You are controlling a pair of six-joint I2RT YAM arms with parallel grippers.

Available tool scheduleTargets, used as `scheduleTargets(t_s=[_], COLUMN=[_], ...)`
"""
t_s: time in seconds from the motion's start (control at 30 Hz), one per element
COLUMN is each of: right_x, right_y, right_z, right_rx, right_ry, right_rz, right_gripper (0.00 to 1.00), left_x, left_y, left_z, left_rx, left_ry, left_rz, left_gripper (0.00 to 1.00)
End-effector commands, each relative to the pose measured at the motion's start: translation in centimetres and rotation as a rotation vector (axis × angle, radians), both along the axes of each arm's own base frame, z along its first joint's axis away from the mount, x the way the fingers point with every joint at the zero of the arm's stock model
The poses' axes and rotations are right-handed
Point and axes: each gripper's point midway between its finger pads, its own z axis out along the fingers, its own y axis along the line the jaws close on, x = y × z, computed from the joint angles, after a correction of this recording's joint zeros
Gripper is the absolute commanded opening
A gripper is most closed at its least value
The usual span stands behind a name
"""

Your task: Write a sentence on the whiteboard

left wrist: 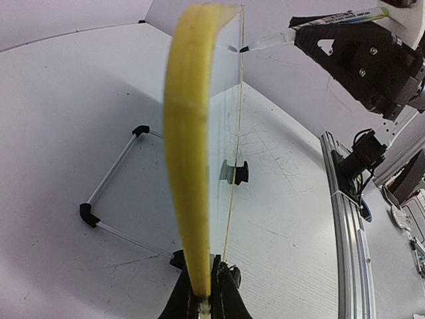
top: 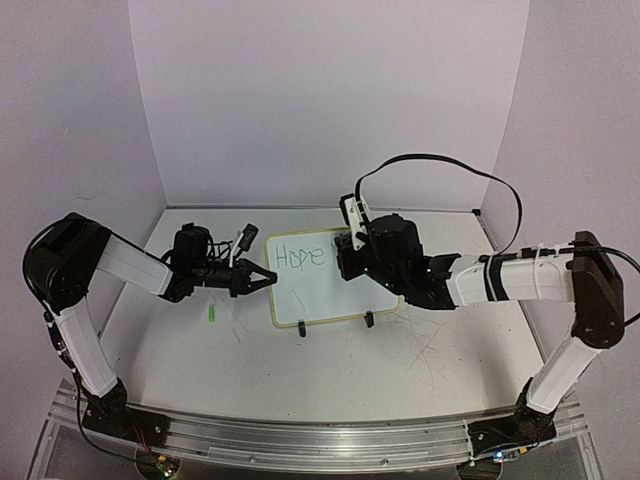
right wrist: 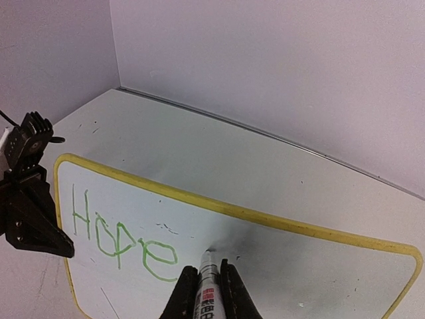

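**Green "Hope" on the board, pen tip at its face**

Around the work we see a white table [top: 400, 370] scuffed with old pen strokes and closed in by pale walls. A small green piece [top: 212, 315] lies on it to the left of the board, too small for us to name. A black cable [top: 450, 165] loops up over the right arm. Behind the board a thin wire stand [left wrist: 109, 176] with black corners lies flat on the table. Two black clip feet [top: 302, 329] show at the board's near edge. From above, the bulk of the right wrist covers the board's right side, so we read the writing best from the right wrist camera.

The whiteboard [top: 320, 290] [left wrist: 189, 133] [right wrist: 319, 266] stands up in the middle of the table, between the two arms. The sentence [top: 302, 257] [right wrist: 119, 242] reads "Hope" in thin green strokes across the board's upper left.

The left fingers [top: 268, 281] [left wrist: 208, 297] are closed tight on the board's yellow left rim, pinching it from both faces. The right fingers [top: 350, 248] [right wrist: 207, 292] are clamped on a marker [left wrist: 312, 26] [right wrist: 207, 282] with a white barrel. We see its tip at the board's face just right of the final "e", and it looks to be touching.
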Motion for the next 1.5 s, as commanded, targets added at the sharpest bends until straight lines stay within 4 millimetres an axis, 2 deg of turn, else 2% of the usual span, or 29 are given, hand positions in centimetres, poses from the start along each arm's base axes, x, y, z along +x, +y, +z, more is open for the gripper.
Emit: scheduleTargets(t_s=[0.0,0.93,1.47], right_x=[1.0,0.2,-0.6], right_y=[0.0,-2.2,-2.0], right_z=[1.3,-1.5,-3.7], right_rx=[0.039,0.010,0.018], right_ry=[-0.024,0.051,0.113], right_rz=[-0.037,-0.098,-0.081], right_gripper=[0.00,0.00,0.00], left_x=[2.3,2.2,2.3], left_y=[1.4,1.4,1.3], left_z=[-0.5,-0.4,-0.3], left_rx=[0.070,0.070,0.068], left_ry=[-0.072,-0.071,-0.075], left_rz=[0.131,0.129,0.126], left_gripper=[0.00,0.00,0.00])
